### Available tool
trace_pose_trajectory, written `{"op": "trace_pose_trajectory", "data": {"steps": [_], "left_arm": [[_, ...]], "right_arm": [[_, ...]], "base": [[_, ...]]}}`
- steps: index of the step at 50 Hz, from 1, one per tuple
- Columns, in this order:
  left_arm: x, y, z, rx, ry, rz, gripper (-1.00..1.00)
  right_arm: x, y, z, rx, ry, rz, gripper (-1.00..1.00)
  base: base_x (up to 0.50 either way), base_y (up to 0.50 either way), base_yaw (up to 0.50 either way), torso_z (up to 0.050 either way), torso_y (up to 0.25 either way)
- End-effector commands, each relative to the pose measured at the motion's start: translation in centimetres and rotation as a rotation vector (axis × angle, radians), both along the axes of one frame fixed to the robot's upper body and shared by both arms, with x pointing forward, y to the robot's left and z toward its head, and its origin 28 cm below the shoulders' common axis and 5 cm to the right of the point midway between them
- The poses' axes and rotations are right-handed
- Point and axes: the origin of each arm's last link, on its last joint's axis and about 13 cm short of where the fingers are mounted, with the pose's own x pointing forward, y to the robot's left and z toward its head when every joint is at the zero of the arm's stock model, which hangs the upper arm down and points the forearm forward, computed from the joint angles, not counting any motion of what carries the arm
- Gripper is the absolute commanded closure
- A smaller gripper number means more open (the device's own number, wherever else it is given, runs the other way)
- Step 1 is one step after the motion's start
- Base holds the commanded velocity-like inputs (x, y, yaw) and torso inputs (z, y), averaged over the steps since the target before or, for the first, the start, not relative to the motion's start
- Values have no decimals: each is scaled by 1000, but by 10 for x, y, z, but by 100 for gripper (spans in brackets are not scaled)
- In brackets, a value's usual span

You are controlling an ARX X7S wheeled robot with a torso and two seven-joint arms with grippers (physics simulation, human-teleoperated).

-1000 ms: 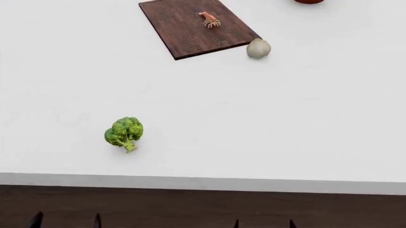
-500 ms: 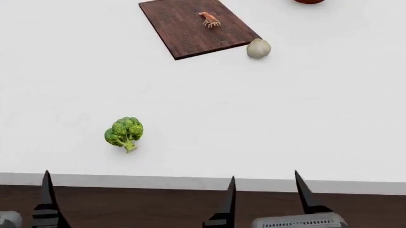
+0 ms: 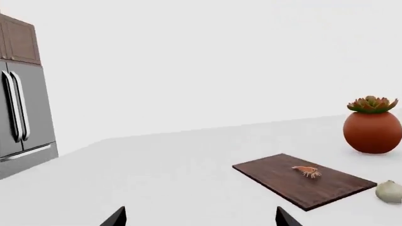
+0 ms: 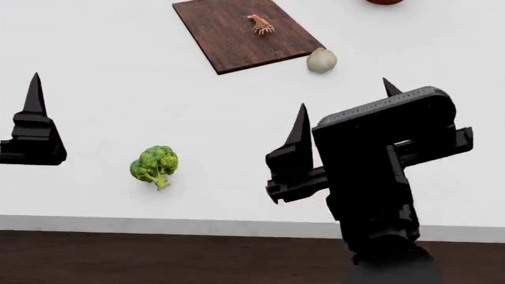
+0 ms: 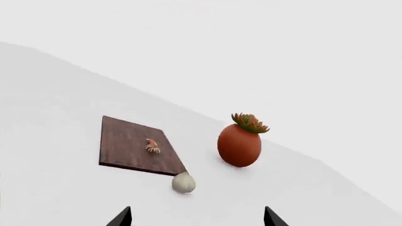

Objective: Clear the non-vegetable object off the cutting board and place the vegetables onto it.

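The dark wooden cutting board [image 4: 229, 41] lies at the far middle of the white counter. The small orange-pink shrimp [image 4: 259, 24] rests on it. A pale round bulb [image 4: 321, 60] sits on the counter, touching the board's near right corner. Green broccoli [image 4: 155, 165] lies alone near the front left. My right gripper [image 4: 345, 94] hovers open over the counter, nearer than the bulb, holding nothing. Of my left gripper, the head view shows one finger [image 4: 35, 100] at the left edge. In its wrist view, the left gripper [image 3: 201, 216] is open and empty.
A round terracotta pot with a succulent [image 5: 239, 145] stands beyond the board's right side. The counter's front edge [image 4: 158, 225] runs below the broccoli. A steel fridge [image 3: 19, 108] stands off one end of the counter.
Both arms have risen from the bottom edge of the head view and now hang over the counter. The shrimp, bulb, broccoli and board have not moved.
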Motion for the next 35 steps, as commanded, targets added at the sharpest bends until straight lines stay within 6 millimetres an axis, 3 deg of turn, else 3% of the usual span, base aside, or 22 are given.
{"op": "trace_pose_trajectory", "data": {"steps": [1,10,24,35], "left_arm": [[27,12,91,59,-36,-27,-100],[44,10,105,55,-10,-49,-100],[68,14,122,15,9,-32,-100],[77,17,125,-12,1,-7,-100]], "right_arm": [[47,-20,93,-57,12,-38,-100],[67,-24,124,-95,16,-69,-100],[97,-27,134,-88,89,-82,-100],[95,-32,144,-39,76,-73,-100]], "base": [[0,0,0,0,0],[0,0,0,0,0],[0,0,0,0,0],[64,0,0,0,0]]}}
